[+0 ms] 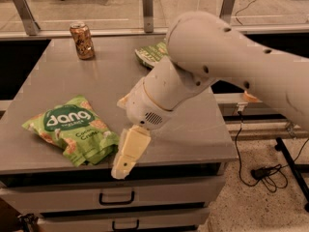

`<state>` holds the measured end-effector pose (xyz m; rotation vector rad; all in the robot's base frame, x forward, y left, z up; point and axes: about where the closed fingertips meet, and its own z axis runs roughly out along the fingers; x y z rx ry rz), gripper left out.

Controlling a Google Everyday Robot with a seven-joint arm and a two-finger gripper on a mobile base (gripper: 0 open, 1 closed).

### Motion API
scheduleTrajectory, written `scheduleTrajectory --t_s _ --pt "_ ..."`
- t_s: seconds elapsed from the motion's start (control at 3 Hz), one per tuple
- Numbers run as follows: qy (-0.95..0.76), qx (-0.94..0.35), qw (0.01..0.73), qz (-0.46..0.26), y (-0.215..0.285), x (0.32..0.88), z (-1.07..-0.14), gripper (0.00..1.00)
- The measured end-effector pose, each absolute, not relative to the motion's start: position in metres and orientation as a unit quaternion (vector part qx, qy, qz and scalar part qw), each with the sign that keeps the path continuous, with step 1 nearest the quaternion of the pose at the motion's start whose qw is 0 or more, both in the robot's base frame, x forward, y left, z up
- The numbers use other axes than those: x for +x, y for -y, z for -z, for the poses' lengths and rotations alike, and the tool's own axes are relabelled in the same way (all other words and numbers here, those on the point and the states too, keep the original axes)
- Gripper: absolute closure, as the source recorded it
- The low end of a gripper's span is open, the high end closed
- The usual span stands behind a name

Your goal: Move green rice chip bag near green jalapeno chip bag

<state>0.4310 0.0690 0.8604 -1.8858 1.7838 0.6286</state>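
Note:
The green rice chip bag (72, 128) is a puffy light-green bag with a dark green oval and white "dang" lettering. It lies flat at the front left of the grey table (193, 122). The green jalapeno chip bag (150, 53) lies at the back middle of the table, mostly hidden behind my arm. My gripper (126, 156) hangs over the table's front edge, just right of the rice chip bag and apart from it. It holds nothing.
A brown drink can (82, 40) stands upright at the back left of the table. Drawers with handles (116, 197) sit under the table front. Cables (263, 170) lie on the floor to the right. Metal posts stand behind the table.

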Motion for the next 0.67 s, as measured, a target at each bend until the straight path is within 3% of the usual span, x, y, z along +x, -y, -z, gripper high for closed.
scheduleTrajectory --t_s 0.33,0.67 --pt "-0.655 -0.661 0.259 -0.259 -0.094 0.439 -0.847 0.0" --pt "-0.665 -0.633 0.273 -0.289 -0.113 0.444 -0.84 0.17"
